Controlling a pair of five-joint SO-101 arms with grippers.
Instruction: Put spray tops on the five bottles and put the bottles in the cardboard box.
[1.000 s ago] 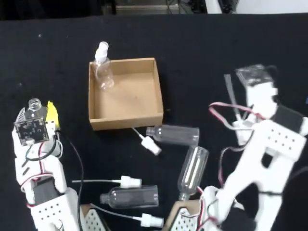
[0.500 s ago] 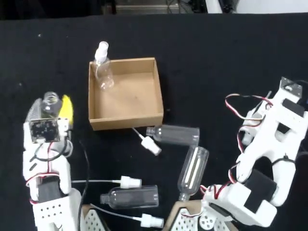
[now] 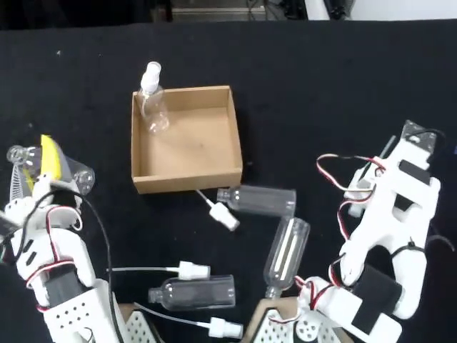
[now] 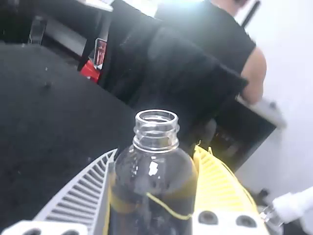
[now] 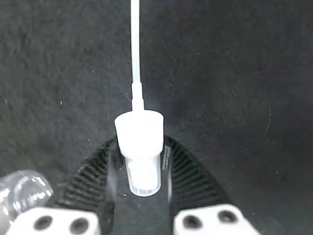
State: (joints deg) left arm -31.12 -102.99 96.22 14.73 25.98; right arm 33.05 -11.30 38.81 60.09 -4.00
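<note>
My left gripper [image 4: 156, 155] is shut on a clear bottle [image 4: 155, 147] with an open neck, clamped between a grey finger and a yellow finger [image 4: 215, 181]. From above, that bottle [image 3: 80, 179] lies tilted at the table's left edge. My right gripper [image 5: 140, 147] is shut on a white spray top [image 5: 139, 134], whose thin tube [image 5: 134, 44] sticks out ahead over the black table. The right arm [image 3: 393, 207] stands at the right side. The cardboard box [image 3: 187, 91] holds one bottle with a spray top [image 3: 152, 103] in its far left corner.
Three uncapped bottles lie in front of the box: one [image 3: 260, 200] near its front right corner, one [image 3: 285, 251] below that, one [image 3: 194, 291] near the front edge. Loose spray tops [image 3: 223, 216], [image 3: 191, 270], [image 3: 223, 329] lie among them.
The left arm has swung left and tipped its bottle from upright to slanted. The right arm has drawn back and lowered at the right side, still holding the spray top.
</note>
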